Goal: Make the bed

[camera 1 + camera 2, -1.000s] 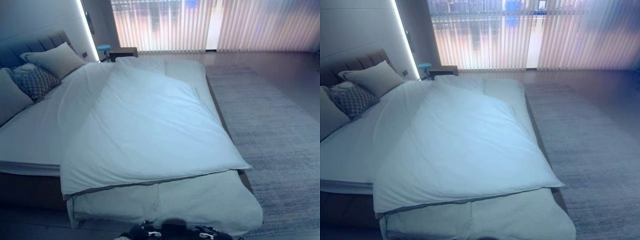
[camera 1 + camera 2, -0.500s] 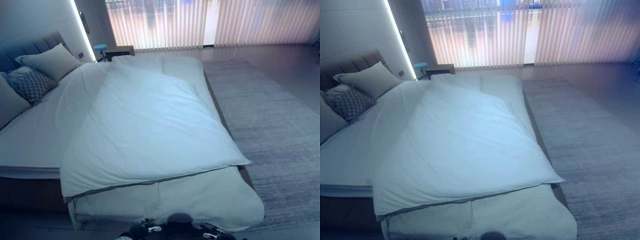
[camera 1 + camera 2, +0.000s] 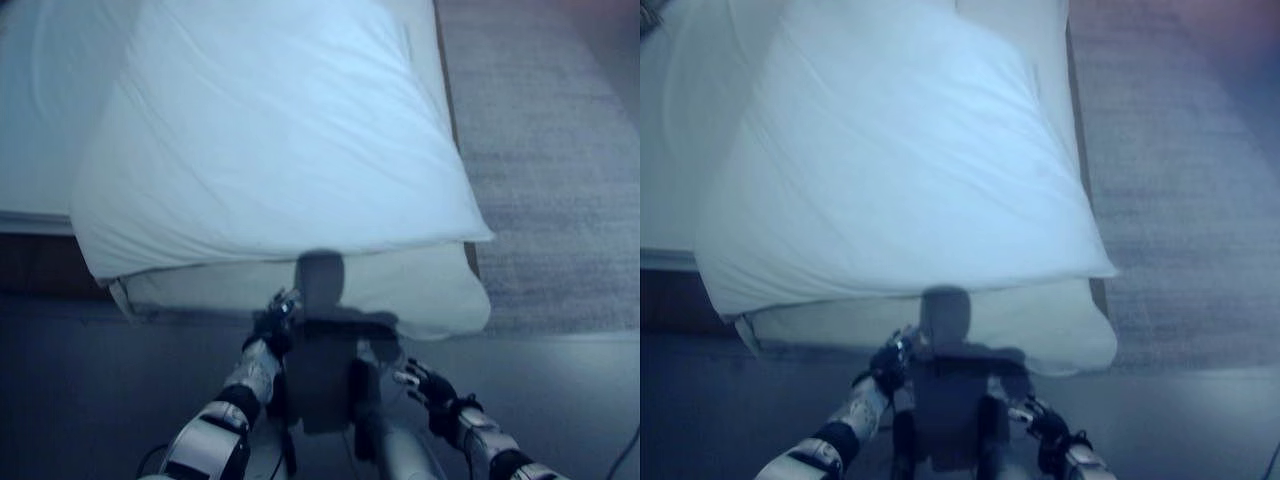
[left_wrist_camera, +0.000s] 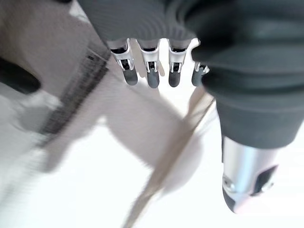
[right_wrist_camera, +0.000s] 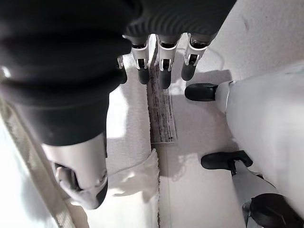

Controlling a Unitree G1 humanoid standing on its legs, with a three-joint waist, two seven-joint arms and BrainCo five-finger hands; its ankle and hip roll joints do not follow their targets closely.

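Bed-making is at an early stage, judged from how the bedding lies. Nearest, the left robot hand [image 3: 276, 318] is seen low before the near long side of the bed [image 3: 40, 270], and the right robot hand [image 3: 428, 388] is seen lower and to the right, over the dark floor [image 3: 90, 400]; both are apart from the bedding. In the wrist views each robot hand is shown with straight, relaxed fingers [image 4: 149, 71] and nothing between fingers and thumb, so both are empty. Compared with half a second ago, the whole picture has shifted: the headboard, pillows and window are no longer framed, and the floor beside the bed and the arms are brought into the eye views. This is read as the camera being tipped downward, not as a move of the bedding; it is judged that a reach for the nearest edge is being prepared. One white duvet [image 3: 270, 140] is counted, lying askew across the mattress, its near edge lying along the near long side and its right corner [image 3: 478, 236] pointing toward the rug [image 3: 560, 150]. Beneath it one paler layer [image 3: 400, 290] is seen sticking out at the near long side. One bare stretch of sheet [image 3: 40, 110] is left uncovered at the far left. One grey rug is seen beyond, on the right. Two robot hands are counted.
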